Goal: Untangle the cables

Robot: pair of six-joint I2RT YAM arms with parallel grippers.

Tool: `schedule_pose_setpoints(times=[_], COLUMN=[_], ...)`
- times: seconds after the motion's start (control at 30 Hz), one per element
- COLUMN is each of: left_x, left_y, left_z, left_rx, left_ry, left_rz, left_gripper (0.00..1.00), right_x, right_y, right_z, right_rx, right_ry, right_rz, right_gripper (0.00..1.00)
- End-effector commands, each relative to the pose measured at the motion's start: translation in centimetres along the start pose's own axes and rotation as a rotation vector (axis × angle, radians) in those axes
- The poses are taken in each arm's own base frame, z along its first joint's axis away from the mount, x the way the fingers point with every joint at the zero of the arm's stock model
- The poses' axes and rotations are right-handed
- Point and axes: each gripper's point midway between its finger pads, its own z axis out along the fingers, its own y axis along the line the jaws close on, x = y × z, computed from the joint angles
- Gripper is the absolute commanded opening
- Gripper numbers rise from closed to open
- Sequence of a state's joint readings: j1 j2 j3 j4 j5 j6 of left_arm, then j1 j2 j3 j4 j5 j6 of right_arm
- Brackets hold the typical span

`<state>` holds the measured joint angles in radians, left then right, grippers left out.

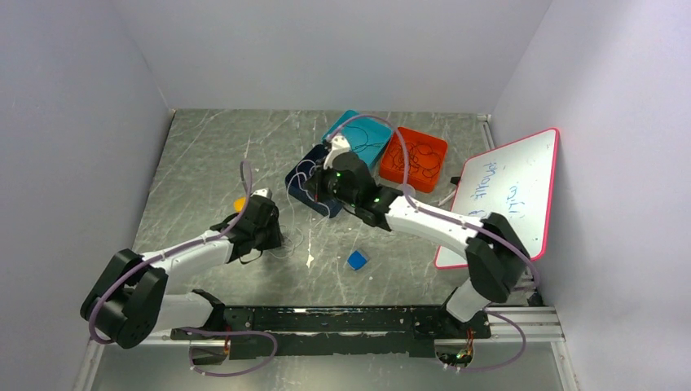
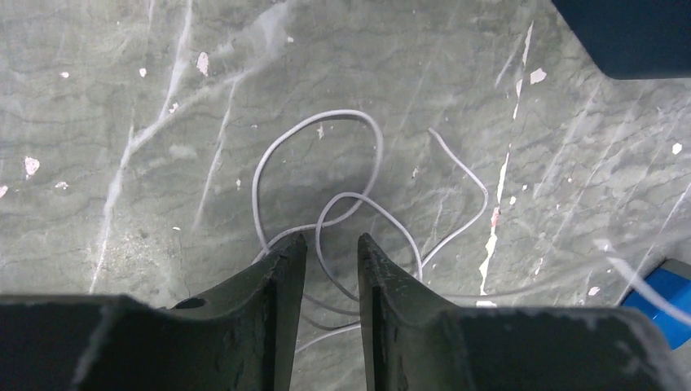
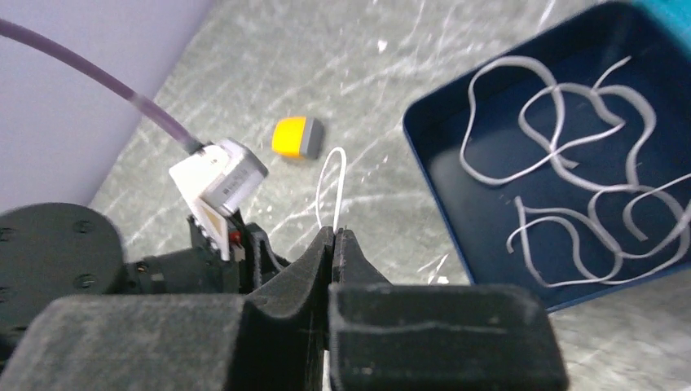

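A thin grey cable (image 2: 334,112) lies in loose crossing loops on the scratched table. My left gripper (image 2: 332,240) is low over it and open, a strand running through the gap between the fingers; in the top view it (image 1: 275,236) sits left of centre. My right gripper (image 3: 336,234) is shut on a white cable (image 3: 341,167) whose short loop sticks up from the tips. Seen from above, this gripper (image 1: 316,189) hangs by the dark blue tray (image 1: 303,195). Several more white cables (image 3: 562,155) lie in that tray. Black cables (image 1: 420,155) lie in a red tray.
A teal tray (image 1: 367,134) and the red tray (image 1: 403,171) stand at the back. A pink-edged whiteboard (image 1: 509,191) leans at the right. A small blue block (image 1: 357,260) lies near the centre and an orange-grey block (image 3: 296,136) left of the dark tray.
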<state>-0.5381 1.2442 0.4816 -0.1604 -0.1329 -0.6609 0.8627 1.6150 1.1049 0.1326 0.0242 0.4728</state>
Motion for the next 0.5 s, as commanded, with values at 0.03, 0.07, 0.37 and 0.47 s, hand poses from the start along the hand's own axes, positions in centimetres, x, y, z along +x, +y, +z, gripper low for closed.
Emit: schedule_pose_setpoints(times=[0.03,0.07,0.37,0.47], left_x=[-0.9,-1.0,-2.5,-3.2], left_y=[-0.8,-0.8,-1.1,-0.9], left_z=[0.3,0.2,-0.9,-1.4], left_rx=[0.025,0.025,0.029,0.017], left_ry=[-0.019,-0.022,-0.077,-0.110], left_rz=[0.001,0.000,-0.006,-0.013], left_gripper=[0.38,0.39,0.47,0.48], right_x=[-8.3,-9.4,-17.5,-19.5], right_y=[0.0,0.0,0.4,0.6], right_z=[-4.5,-5.3,-10.4,-11.8], right_rx=[0.096,0.110,0.217,0.240], right_ry=[-0.236,-0.267,-0.444,-0.492], right_rz=[-0.064,-0.076,-0.220,-0.251], right_gripper=[0.00,0.00,0.00,0.00])
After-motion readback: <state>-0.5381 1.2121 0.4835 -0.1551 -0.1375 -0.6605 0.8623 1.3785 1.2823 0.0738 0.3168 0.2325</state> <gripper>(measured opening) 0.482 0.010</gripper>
